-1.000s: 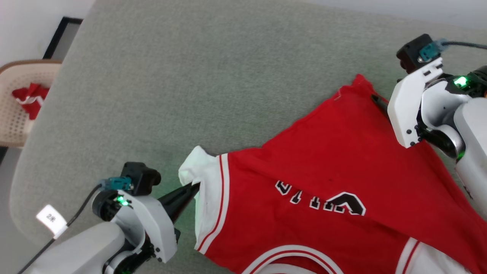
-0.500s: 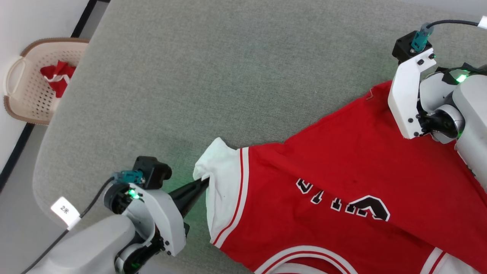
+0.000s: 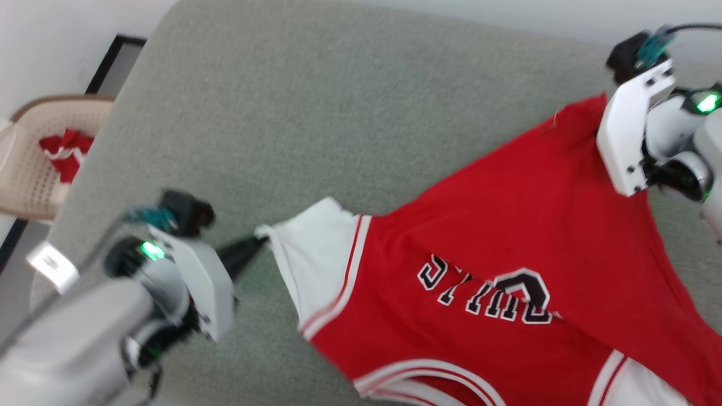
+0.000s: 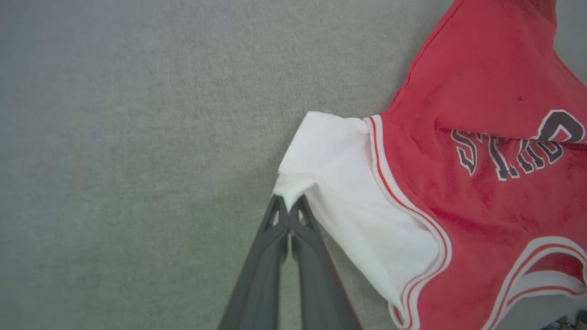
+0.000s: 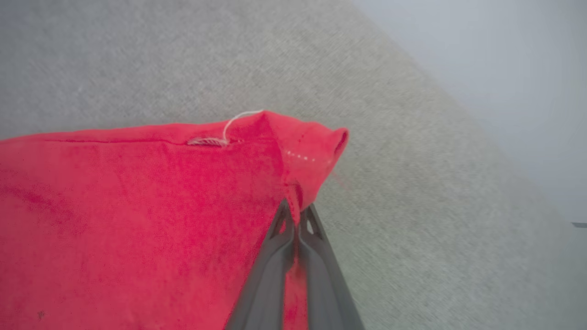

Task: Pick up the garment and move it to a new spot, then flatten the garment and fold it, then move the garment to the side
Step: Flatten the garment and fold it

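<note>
— Where is the garment (image 3: pixel 507 237) lying?
— It's spreading across the grey pad (image 3: pixel 338 113), lettering up. The left gripper (image 4: pixel 289 202) is pinching its white sleeve; the right gripper (image 5: pixel 297 214) is pinching a red hem corner. A beige basket (image 3: pixel 22 186) is sitting off the pad's edge.
</note>
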You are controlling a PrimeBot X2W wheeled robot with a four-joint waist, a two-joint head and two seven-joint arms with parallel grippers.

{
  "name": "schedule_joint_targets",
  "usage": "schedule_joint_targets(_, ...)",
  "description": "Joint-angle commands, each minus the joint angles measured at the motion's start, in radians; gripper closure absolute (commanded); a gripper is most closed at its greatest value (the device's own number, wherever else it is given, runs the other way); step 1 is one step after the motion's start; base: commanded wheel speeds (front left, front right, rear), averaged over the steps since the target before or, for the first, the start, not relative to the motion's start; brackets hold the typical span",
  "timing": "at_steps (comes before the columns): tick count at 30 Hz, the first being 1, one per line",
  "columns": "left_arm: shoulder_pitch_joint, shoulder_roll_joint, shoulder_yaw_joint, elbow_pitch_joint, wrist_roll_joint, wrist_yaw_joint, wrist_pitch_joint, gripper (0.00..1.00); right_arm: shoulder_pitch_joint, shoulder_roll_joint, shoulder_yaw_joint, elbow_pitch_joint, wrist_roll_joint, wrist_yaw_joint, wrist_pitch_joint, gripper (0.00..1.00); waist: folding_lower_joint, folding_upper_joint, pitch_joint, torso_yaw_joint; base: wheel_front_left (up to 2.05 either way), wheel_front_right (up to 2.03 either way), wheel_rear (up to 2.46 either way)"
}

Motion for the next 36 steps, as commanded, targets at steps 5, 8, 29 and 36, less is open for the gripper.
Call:
schedule_joint_targets(5, -0.097, 0.051, 0.025, -0.015, -0.002, 0.028, 0.089, 1.0, -0.01, -0.01, -0.03, 0.022, -0.005, -0.002, -0.079, 1.0, 0.0, 0.0, -0.099, -0.067, 0.0, 0.0, 0.0)
schedule_joint_targets(8, -0.168, 0.072, 0.043, -0.016, -0.005, 0.034, 0.151, 1.0, -0.029, -0.013, -0.049, 0.024, -0.015, -0.002, -0.105, 1.0, 0.0, 0.0, -0.134, -0.094, 0.0, 0.0, 0.0)
schedule_joint_targets(29, -0.65, -0.025, 0.127, 0.282, 0.087, -0.038, 0.298, 1.0, -0.176, 0.053, -0.28, -0.015, -0.148, -0.002, -0.196, 1.0, 0.0, 0.0, -0.181, -0.224, 0.0, 0.0, 0.0)
schedule_joint_targets(36, -0.788, -0.086, 0.143, 0.408, 0.139, -0.068, 0.224, 1.0, -0.24, 0.094, -0.391, 0.025, -0.256, -0.002, -0.279, 1.0, 0.0, 0.0, -0.078, -0.241, 0.0, 0.0, 0.0)
